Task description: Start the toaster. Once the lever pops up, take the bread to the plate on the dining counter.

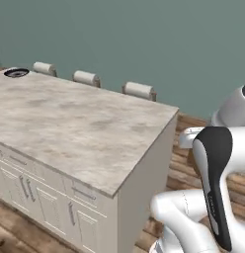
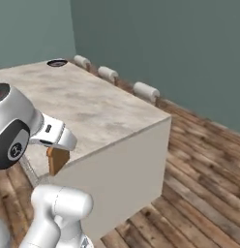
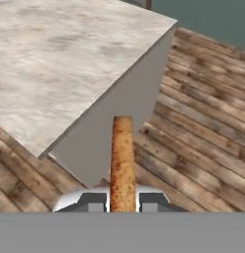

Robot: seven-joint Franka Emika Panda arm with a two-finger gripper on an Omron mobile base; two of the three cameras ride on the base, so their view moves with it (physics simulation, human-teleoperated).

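The bread (image 3: 123, 163), a golden-brown slice seen edge-on in the hand view, stands clamped in the closed gripper (image 3: 122, 201) beside the near end of the dining counter (image 1: 80, 123), over the wooden floor (image 2: 199, 174). The plate (image 1: 16, 72) sits at the counter's far corner, well apart, next to 3 white stools (image 1: 139, 90).

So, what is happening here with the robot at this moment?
The robot arm holds the bread, a slice of golden-brown toast, edge-on in its shut gripper, beside the near corner of the dining counter and above the wooden floor. The plate waits at the counter's far corner, near the white stools. The bread has not yet reached it.
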